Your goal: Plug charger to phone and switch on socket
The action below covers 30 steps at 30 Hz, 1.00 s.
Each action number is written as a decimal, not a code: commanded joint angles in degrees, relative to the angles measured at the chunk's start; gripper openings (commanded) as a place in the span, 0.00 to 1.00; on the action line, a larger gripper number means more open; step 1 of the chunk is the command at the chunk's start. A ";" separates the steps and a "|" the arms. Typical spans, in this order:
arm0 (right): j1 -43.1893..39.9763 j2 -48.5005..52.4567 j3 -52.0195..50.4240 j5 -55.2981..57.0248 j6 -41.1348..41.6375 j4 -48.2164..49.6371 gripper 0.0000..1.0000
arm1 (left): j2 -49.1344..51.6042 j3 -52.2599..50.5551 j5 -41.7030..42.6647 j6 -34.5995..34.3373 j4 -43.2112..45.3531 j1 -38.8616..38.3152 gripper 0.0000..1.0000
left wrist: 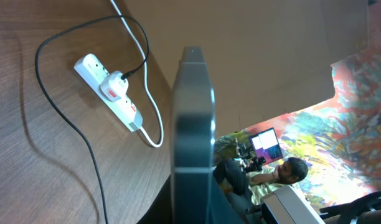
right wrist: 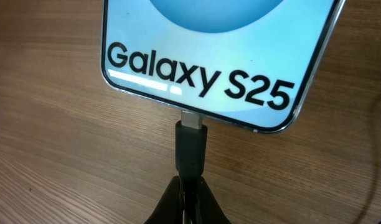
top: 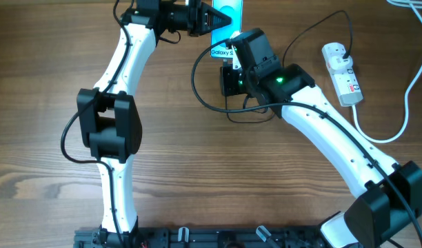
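Overhead: the left tool (top: 221,19) was closed on the phone (top: 235,17) at the far edge of the bench (top: 45,138). The right tool (top: 228,69) sat just below the phone's "Galaxy" strip. The socket (top: 343,72) lay well to the right, carrying the charger's white plug (top: 337,55), with the charger's thin black cable (top: 314,27) arcing back toward the phone. Left wrist: the phone (left wrist: 193,124) appeared edge-on and raised above the bench. The socket (left wrist: 109,93) lay beyond it with the plug seated and a thick white cord (left wrist: 147,93) trailing. Right wrist: the right tool (right wrist: 189,183) was pinched shut on the black connector (right wrist: 190,146). Its metal tip met the bottom edge of the phone (right wrist: 221,50), with a short band of metal showing.
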 commanded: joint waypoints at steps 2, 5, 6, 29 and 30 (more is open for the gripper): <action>-0.02 0.55 0.70 -0.96 0.39 0.42 0.04 | -2.12 0.48 2.60 1.77 0.17 0.42 0.04; -0.02 0.55 0.70 -1.31 0.37 0.42 0.04 | -2.12 0.48 2.60 1.75 0.15 0.42 0.04; -0.02 0.55 0.70 -1.31 0.37 0.42 0.04 | -2.12 0.48 2.62 1.73 0.15 0.39 0.04; -0.02 0.55 0.72 -1.27 0.02 0.72 0.04 | -2.12 0.48 2.67 3.30 -0.72 0.11 0.04; -0.02 0.55 0.72 -1.27 0.00 0.85 0.04 | -2.12 0.48 2.67 3.28 -0.72 0.11 0.04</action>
